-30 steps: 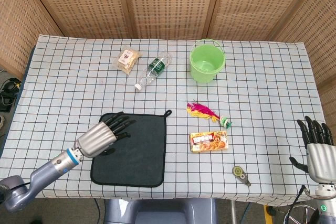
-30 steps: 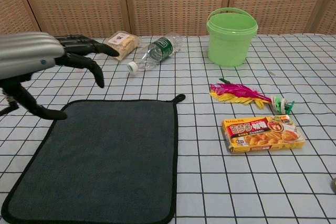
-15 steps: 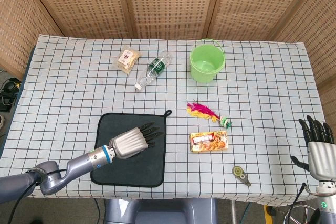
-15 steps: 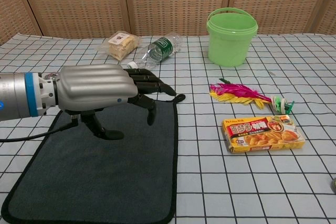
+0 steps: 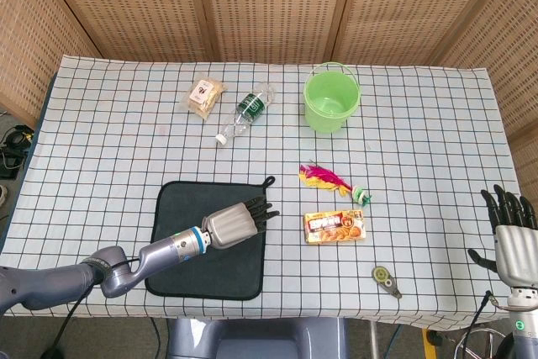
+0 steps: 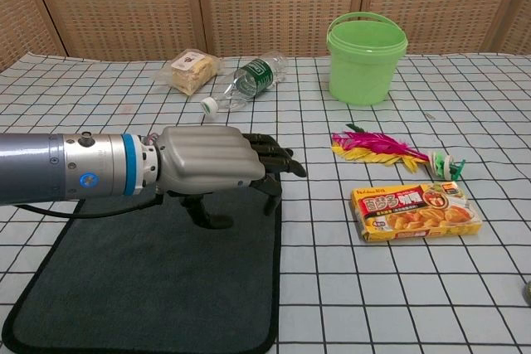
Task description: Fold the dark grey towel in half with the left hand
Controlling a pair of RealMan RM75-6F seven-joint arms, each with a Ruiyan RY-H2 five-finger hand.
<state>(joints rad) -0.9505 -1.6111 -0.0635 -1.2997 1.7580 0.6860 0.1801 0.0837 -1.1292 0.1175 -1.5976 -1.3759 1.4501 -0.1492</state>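
One dark grey towel [image 5: 206, 237] lay flat and unfolded in the lower left of the head view, on the checked tablecloth [image 5: 126, 140], its hanging loop at the upper right corner. Left hand [image 5: 239, 223] was positioned over the towel's right edge, palm down, fingers [image 6: 278, 159] extended toward the right of the frame and slightly spread, thumb pointing down toward the cloth; it gripped nothing, and whether the thumb touched the towel could not be told. Right hand [image 5: 511, 237] was at the lower right corner of the head view, above the table edge, fingers upright and apart, holding nothing. One green bucket [image 5: 330, 98] stood upright in the upper centre. One clear plastic bottle [image 5: 245, 113] with a green label lay on its side to the left of the bucket, and one small snack packet [image 5: 204, 95] lay just left of the bottle. One pink and yellow feather toy [image 5: 326, 179] lay right of centre, with one boxed food packet [image 5: 334, 226] below it. One small round tape dispenser [image 5: 386, 279] lay near the lower edge, right of centre.
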